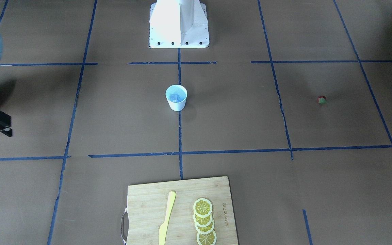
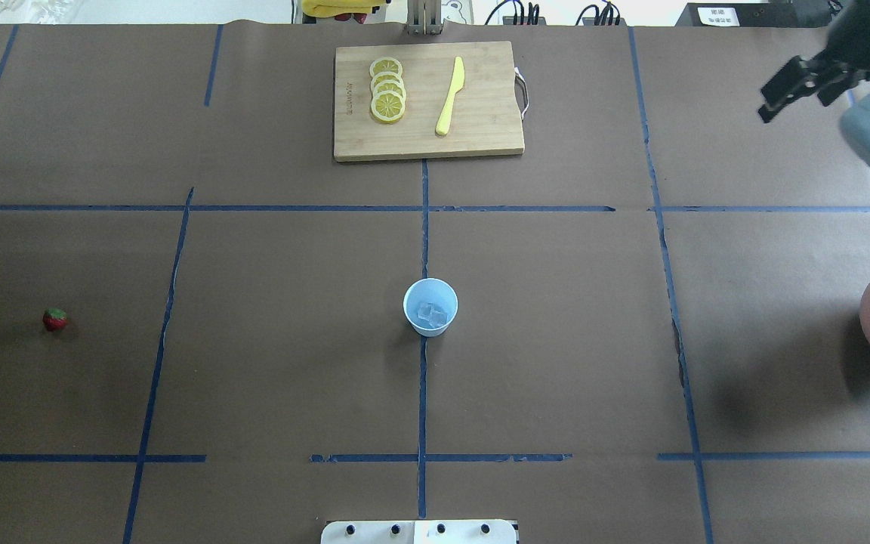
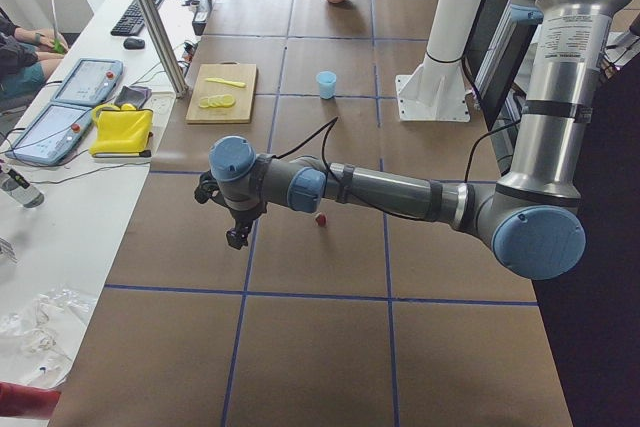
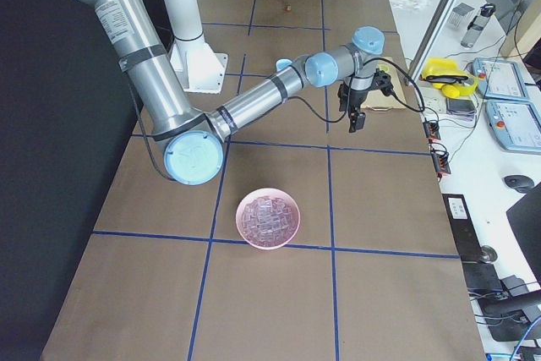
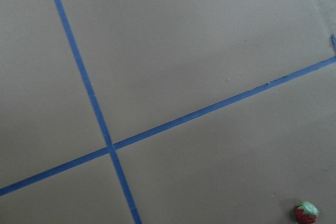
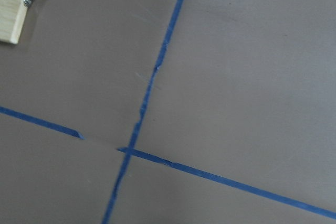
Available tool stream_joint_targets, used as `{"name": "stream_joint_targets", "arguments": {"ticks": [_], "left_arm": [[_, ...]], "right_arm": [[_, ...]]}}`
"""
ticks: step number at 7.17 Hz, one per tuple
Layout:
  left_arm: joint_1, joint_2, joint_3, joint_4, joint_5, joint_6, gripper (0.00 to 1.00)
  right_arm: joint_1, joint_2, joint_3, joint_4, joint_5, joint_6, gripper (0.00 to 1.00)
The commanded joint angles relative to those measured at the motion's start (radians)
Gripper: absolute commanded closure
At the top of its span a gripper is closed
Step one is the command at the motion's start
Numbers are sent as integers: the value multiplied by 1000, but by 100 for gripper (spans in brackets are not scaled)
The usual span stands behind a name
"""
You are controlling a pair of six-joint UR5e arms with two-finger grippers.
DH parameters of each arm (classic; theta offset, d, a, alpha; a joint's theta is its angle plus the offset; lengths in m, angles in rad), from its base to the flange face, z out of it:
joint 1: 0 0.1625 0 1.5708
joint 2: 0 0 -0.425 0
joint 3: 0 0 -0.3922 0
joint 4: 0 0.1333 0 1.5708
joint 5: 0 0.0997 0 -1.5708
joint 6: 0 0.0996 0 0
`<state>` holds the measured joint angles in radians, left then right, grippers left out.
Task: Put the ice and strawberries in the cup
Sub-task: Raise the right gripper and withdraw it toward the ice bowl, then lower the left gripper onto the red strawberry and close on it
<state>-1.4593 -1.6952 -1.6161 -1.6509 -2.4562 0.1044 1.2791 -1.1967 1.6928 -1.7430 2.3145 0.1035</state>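
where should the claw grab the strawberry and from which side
Across the red body of the strawberry, below the green leafy top, coming straight down from above. It is tiny and sits low on the flat table, so a side approach would likely just push it along.

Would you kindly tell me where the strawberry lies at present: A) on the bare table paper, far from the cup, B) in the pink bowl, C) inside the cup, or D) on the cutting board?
A: the strawberry lies alone on the table paper, well aside from the cup, which holds only ice.
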Motion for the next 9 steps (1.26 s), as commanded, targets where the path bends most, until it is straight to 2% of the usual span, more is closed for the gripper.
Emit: {"name": "stream_joint_targets", "arguments": {"ticks": [1, 2, 3, 4, 5, 6, 8, 9], "left_arm": [[27, -9, -19, -1, 14, -124, 0], [51, -8, -45, 0, 66, -182, 0], [78, -1, -73, 0, 119, -236, 0], [112, 14, -99, 3, 156, -303, 0], [173, 61, -150, -6, 186, -398, 0], [260, 119, -221, -32, 253, -499, 0], [402, 221, -226, -291, 267, -738, 0], [483, 238, -226, -350, 323, -828, 0]], "right_arm": [[199, -214, -2, 2, 55, -408, 1], [260, -309, -2, 7, 49, -508, 1], [325, -384, -1, 7, 48, -533, 1], [354, -426, 1, 7, 45, -527, 1], [356, -440, 4, 7, 42, -524, 1], [356, -440, 10, 7, 43, -507, 1], [356, -440, 11, 7, 43, -501, 1], [356, -440, 16, 7, 43, -501, 1]]}}
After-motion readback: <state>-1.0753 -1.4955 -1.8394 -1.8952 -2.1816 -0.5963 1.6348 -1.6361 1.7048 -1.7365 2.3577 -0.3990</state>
